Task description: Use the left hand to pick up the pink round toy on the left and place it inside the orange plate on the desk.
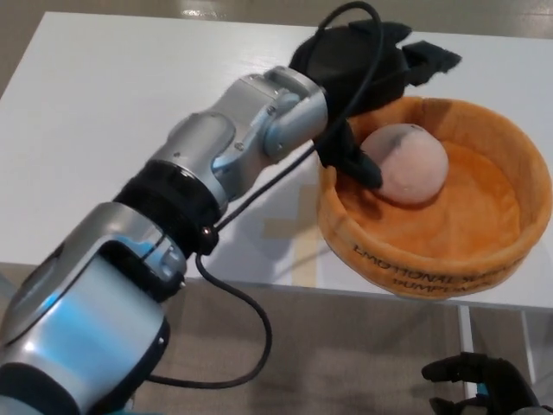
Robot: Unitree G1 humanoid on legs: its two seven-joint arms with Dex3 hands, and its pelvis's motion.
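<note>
Head view: pink round toy [404,162] rests inside the orange plate [484,259], just beside the left hand [363,78], fingers spread and empty.

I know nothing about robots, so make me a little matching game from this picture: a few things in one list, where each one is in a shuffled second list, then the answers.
Things:
1. pink round toy
2. orange plate
3. left robot hand
4. right robot hand

Places:
A. low, below the desk edge, bottom right of the picture
B. lying inside the plate
C. at the plate's far left rim, open, fingers apart
D. standing on the white desk, near its front edge

Pairs: 1-B, 2-D, 3-C, 4-A
</note>
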